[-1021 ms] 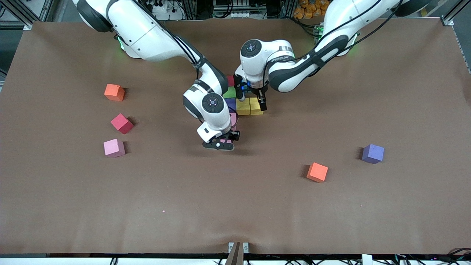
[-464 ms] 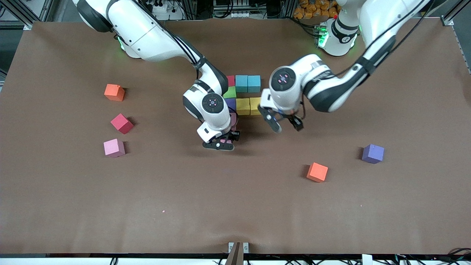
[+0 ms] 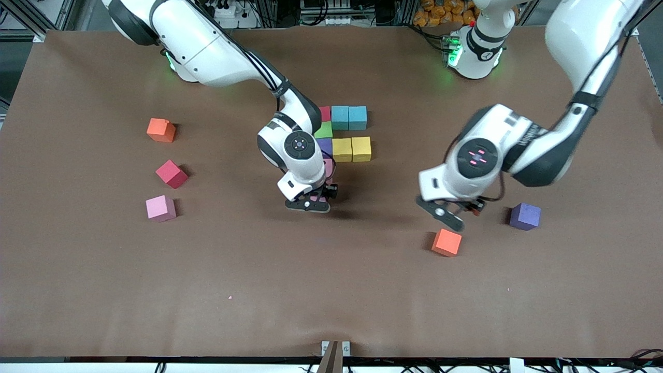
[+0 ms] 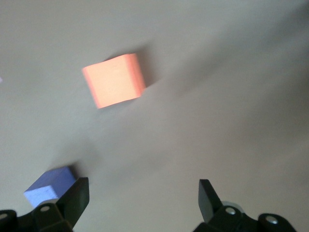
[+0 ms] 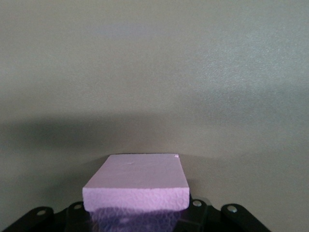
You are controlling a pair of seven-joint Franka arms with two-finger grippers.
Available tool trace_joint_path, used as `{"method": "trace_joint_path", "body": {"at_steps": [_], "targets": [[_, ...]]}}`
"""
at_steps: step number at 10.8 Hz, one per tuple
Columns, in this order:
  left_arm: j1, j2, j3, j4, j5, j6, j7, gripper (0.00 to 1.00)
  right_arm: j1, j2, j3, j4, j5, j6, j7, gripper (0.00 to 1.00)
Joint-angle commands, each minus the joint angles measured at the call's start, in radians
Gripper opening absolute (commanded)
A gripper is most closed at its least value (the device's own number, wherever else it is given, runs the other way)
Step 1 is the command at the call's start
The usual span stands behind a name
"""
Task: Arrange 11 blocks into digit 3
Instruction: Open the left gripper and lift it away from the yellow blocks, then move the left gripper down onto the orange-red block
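The right gripper was low at the table, near its middle, just nearer the camera than the cluster of blocks. Its jaws pinched a pink block, which showed clearly in the right wrist view but was mostly hidden under the gripper in the front view.

The cluster held a red block and two cyan blocks in one row. Beside these, nearer the camera, sat a green block, then a purple block with two yellow blocks next to it.

The left gripper hung over the table toward the left arm's end, its fingers spread wide and holding nothing. It was over the spot between an orange block and a second purple block; both lay loose on the table, well apart from the cluster.

Toward the right arm's end lay three more loose blocks in a rough line: another orange block farthest from the camera, a dark red block in the middle, tilted at an angle, and a second pink block nearest.
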Motion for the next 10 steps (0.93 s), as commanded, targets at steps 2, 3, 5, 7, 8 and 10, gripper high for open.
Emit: {"method": "trace_joint_path", "body": {"at_steps": [2,3,5,7,8,10], "targets": [[-0.028,0.031,0.033,0.080,-0.028,-0.021,-0.154,1.00,0.029,0.002,-0.007,0.015,-0.013,-0.012,-0.009,0.41],[-0.029,0.041,0.035,0.094,-0.028,-0.015,-0.215,1.00,0.029,0.002,-0.007,0.015,-0.013,-0.012,-0.043,0.41],[-0.029,0.050,0.036,0.107,-0.028,0.018,-0.253,1.00,0.029,0.002,-0.007,0.014,-0.011,-0.012,-0.087,0.41],[-0.030,0.064,0.050,0.111,-0.029,0.080,-0.256,1.00,0.029,0.002,-0.007,0.009,-0.013,-0.014,-0.127,0.42],[-0.032,0.081,0.070,0.111,-0.029,0.126,-0.258,1.00,0.029,0.004,-0.007,0.006,-0.011,-0.014,-0.141,0.42],[-0.035,0.116,0.085,0.111,-0.028,0.204,-0.282,1.00,0.029,0.004,-0.007,0.008,-0.006,-0.014,-0.137,0.42]]}}
